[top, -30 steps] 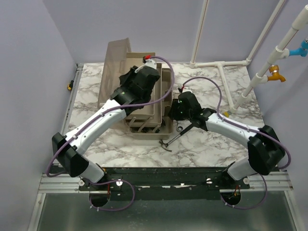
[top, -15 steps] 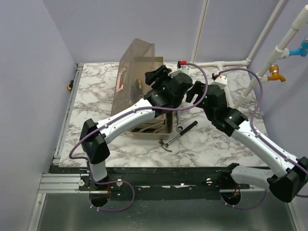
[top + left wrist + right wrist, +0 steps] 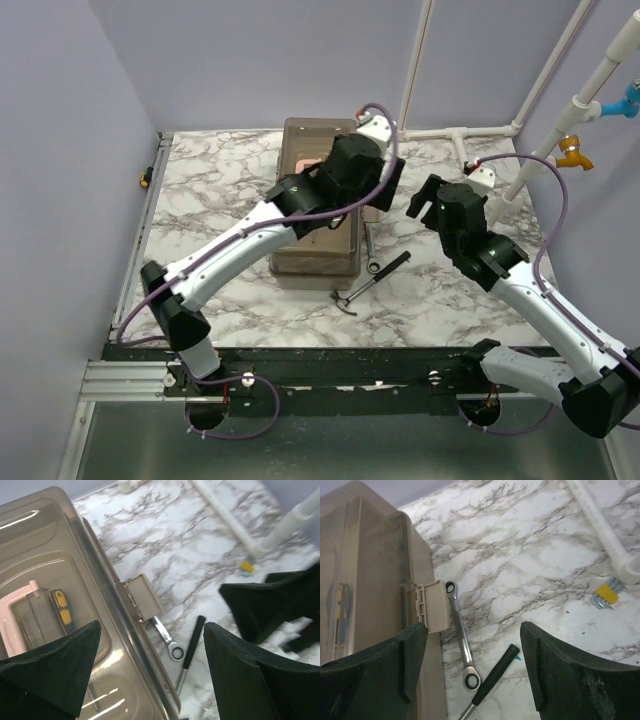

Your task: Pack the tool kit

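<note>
Since half a second earlier the lid (image 3: 300, 140) had dropped from its tilted stand to lie flat on the toolbox (image 3: 315, 270), which sat mid-table. From above, the left claw (image 3: 388, 188) hung over the toolbox's right edge, and the right claw (image 3: 420, 200) hung right of the toolbox. A wrench (image 3: 371, 250) and a hammer (image 3: 375, 278) lay just right of the toolbox's near corner. At the left wrist, the left claw (image 3: 152, 630) was spread wide above the toolbox (image 3: 50, 545), with a pink handle (image 3: 15, 615) on the lid and a latch (image 3: 142, 597) sticking out toward the wrench (image 3: 167, 641). At the right wrist, the right claw (image 3: 472, 630) was spread empty over the wrench (image 3: 461, 645), beside the toolbox (image 3: 365, 555) and its latch (image 3: 432, 605).
</note>
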